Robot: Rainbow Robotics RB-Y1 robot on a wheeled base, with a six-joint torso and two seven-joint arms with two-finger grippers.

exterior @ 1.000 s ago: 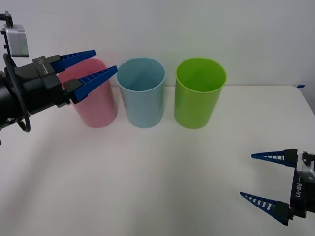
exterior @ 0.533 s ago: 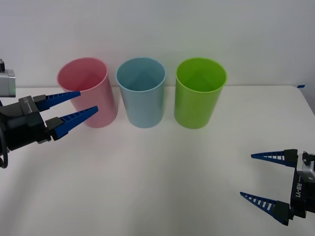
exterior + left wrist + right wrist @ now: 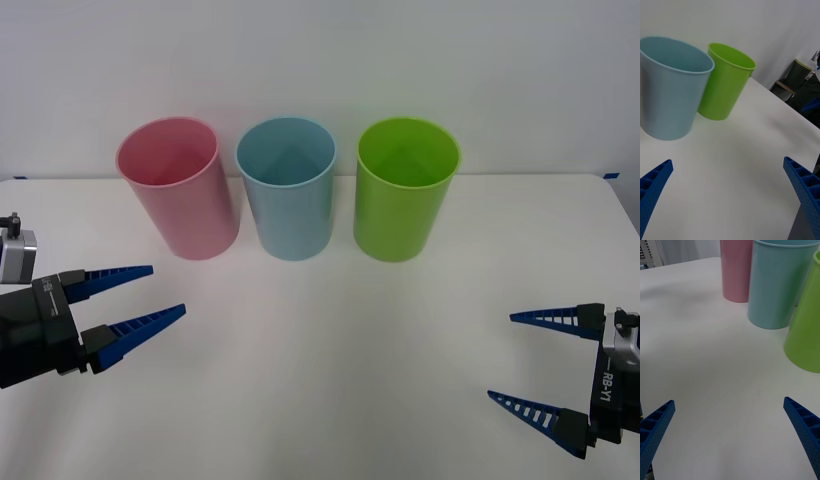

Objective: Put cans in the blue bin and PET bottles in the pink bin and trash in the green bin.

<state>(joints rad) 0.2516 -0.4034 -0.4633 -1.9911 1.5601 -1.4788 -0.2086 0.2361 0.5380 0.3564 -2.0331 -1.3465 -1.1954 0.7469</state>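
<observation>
Bins in a row, both hands raised and empty

Plastic, smooth and faintly glossy, makes up all three containers: slightly tapered cylinders with round rims, equal in size, standing upright along the far side of the white matte surface. The pink bin is on the robot's left, the blue bin in the middle, the green bin on the right; neighbours stand just beside each other with narrow gaps. What shows of their insides looks bare.

The left hand hovers high over the near left of the surface, in front of the pink bin and apart from it, its blue ribbed fingers spread wide and gripping nothing. The right hand hovers at the near right corner, well apart from the green bin, its fingers likewise spread wide with nothing between them.

Behind the bins rises a plain white wall. A small blue mark sits at the surface's far right edge.
</observation>
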